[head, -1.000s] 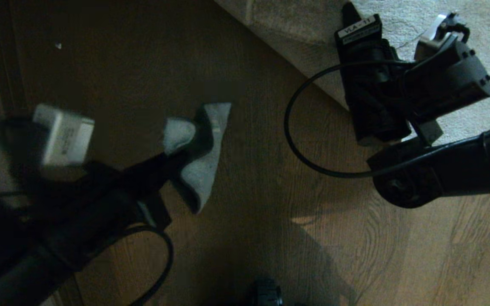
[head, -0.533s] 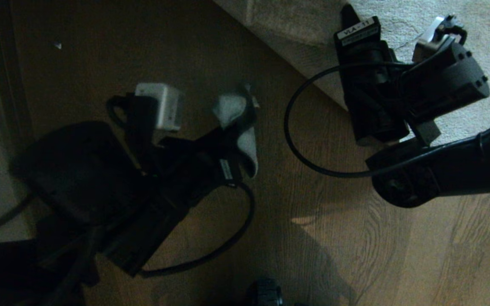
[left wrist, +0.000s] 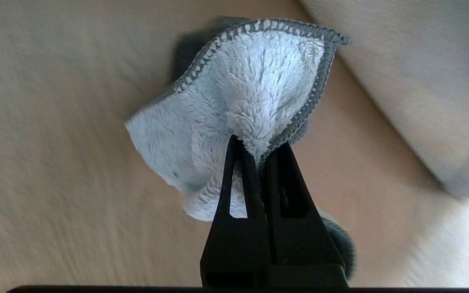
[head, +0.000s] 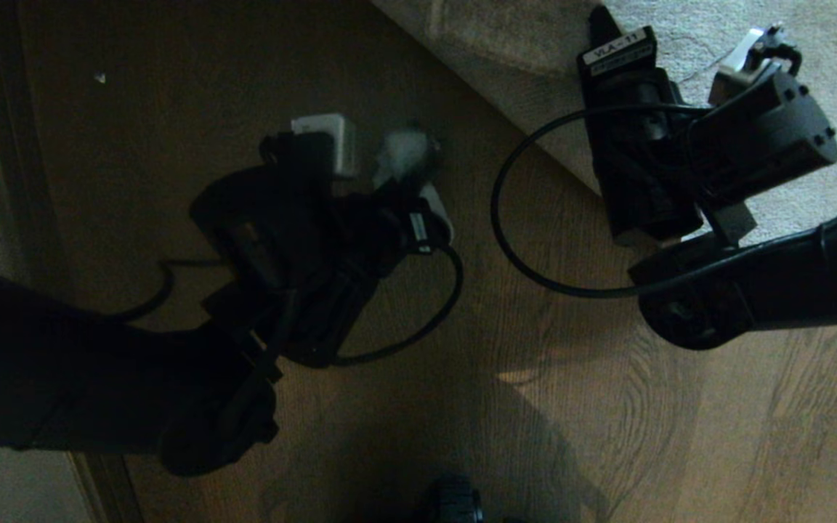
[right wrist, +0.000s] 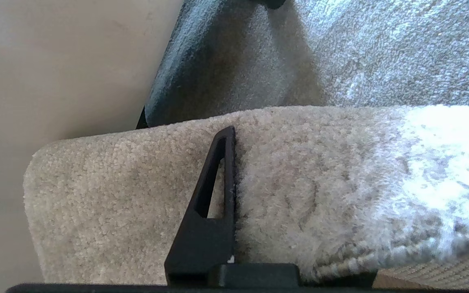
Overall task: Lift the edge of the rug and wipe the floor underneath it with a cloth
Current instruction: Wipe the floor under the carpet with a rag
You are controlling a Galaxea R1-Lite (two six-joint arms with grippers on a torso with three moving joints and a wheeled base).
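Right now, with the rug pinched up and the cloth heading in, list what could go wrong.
1. The right gripper holds the rug edge by a thin pinch; the thick pile could slip free and drop onto the wiping arm.
2. The left gripper grips the cloth at one bunched fold, so it may pull out when dragged over the floor.

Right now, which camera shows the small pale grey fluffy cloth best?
The left wrist view: the cloth fills it, pinched in the left gripper. The head view shows only a dim scrap; the right wrist view shows none.
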